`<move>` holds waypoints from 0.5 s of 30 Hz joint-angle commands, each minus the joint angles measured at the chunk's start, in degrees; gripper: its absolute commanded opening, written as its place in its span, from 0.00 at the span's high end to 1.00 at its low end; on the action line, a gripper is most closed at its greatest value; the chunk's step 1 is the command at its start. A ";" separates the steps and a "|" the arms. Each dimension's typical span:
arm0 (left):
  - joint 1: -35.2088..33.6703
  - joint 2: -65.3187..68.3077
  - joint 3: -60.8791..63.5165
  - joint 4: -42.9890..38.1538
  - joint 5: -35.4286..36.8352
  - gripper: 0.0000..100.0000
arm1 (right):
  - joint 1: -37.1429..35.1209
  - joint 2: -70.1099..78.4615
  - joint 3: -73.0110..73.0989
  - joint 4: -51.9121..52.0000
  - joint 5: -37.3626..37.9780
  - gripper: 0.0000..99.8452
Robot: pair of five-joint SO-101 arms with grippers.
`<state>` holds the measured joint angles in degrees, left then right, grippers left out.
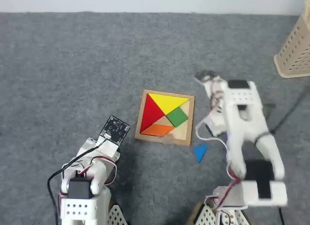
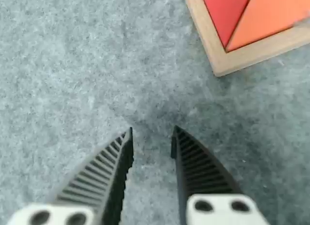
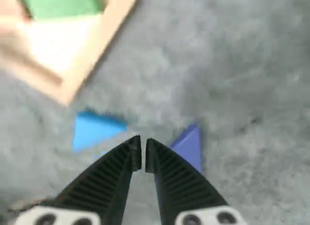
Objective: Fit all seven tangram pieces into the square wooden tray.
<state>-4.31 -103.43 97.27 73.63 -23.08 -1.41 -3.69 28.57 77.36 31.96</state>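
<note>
The square wooden tray (image 1: 140, 119) lies mid-table holding a red (image 1: 151, 114), a yellow (image 1: 167, 103), a green (image 1: 178, 116) and an orange piece (image 1: 156, 130); its near right corner is bare wood. A light blue triangle (image 1: 200, 151) lies on the carpet just off that corner. In the right wrist view, my right gripper (image 3: 142, 143) is shut and empty above the carpet, between the light blue triangle (image 3: 94, 128) and a darker blue piece (image 3: 189, 142), with the tray (image 3: 92, 55) beyond. My left gripper (image 2: 151, 136) is open with nothing in it, over bare carpet a little short of the tray corner (image 2: 242, 62).
A slatted beige basket (image 1: 295, 50) stands at the far right edge. The right arm's white body (image 1: 244, 123) hangs over the carpet to the right of the tray. Grey carpet covers the whole table.
</note>
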 commanded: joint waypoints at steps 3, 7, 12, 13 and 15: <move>-0.26 -1.23 -0.75 0.00 0.44 0.88 | 4.26 -14.90 13.54 -4.70 14.15 0.86; -0.26 -1.23 -0.75 0.00 0.44 0.88 | 4.53 -17.63 18.73 -8.57 17.41 0.81; -0.26 -1.23 -0.75 0.00 0.44 0.88 | 4.88 -13.41 19.52 -11.30 17.85 0.81; -0.26 -1.23 -0.75 0.00 0.44 0.88 | 4.97 -11.74 19.43 -12.00 17.85 0.81; -0.26 -1.23 -0.75 0.00 0.44 0.88 | 6.11 -8.48 19.25 -14.29 17.85 0.81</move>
<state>-4.31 -103.43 97.27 73.63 -23.08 2.46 -15.12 48.44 66.02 49.01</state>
